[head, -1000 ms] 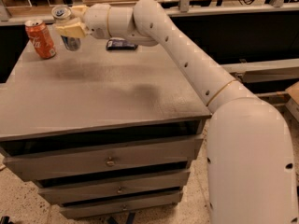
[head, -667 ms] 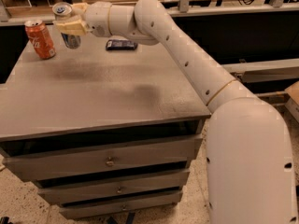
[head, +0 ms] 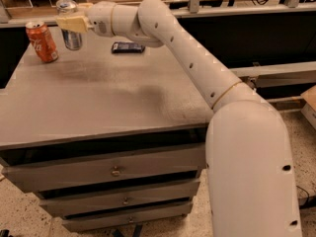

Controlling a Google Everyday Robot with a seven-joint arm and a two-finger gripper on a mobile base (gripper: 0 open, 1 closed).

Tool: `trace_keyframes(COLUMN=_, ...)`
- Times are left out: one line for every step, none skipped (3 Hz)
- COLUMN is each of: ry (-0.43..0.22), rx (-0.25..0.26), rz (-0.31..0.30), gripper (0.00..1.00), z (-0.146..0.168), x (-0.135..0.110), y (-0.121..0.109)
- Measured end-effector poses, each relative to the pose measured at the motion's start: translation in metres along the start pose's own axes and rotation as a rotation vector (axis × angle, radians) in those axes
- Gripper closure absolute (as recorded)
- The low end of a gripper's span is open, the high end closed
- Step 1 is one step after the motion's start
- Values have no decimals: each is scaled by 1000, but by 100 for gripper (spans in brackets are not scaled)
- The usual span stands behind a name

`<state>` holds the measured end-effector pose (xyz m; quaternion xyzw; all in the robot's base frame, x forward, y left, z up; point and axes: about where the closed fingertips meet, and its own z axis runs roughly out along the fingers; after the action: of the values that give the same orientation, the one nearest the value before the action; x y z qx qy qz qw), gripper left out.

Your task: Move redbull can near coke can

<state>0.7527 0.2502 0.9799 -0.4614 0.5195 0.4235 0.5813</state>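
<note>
The coke can, orange-red with white script, stands upright at the far left of the grey cabinet top. The redbull can, slim and silver with blue lower down, is just right of it, with a small gap between them. My gripper is at the far left end of the outstretched white arm, its tan fingers closed around the redbull can's upper half. The can's base is at or just above the surface; I cannot tell which.
A small dark flat packet lies on the top behind the arm, right of the cans. The cabinet has several drawers below. A dark shelf and rails run behind the cabinet. Speckled floor lies around it.
The gripper with the redbull can has shifted slightly left and toward the back, a little closer to the coke can. The coke can has not moved.
</note>
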Motion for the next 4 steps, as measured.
trace_keyframes(ry=86, rx=27, rz=40, gripper=100, z=5, x=11, y=-7)
trace_keyframes(ry=121, rx=44, rz=49, gripper=100, z=12, x=24, y=-14)
trace_keyframes(ry=112, rx=52, rz=52, gripper=99, z=20, x=34, y=-19)
trace_keyframes(ry=89, rx=62, rz=50, gripper=71, z=31, x=41, y=-25)
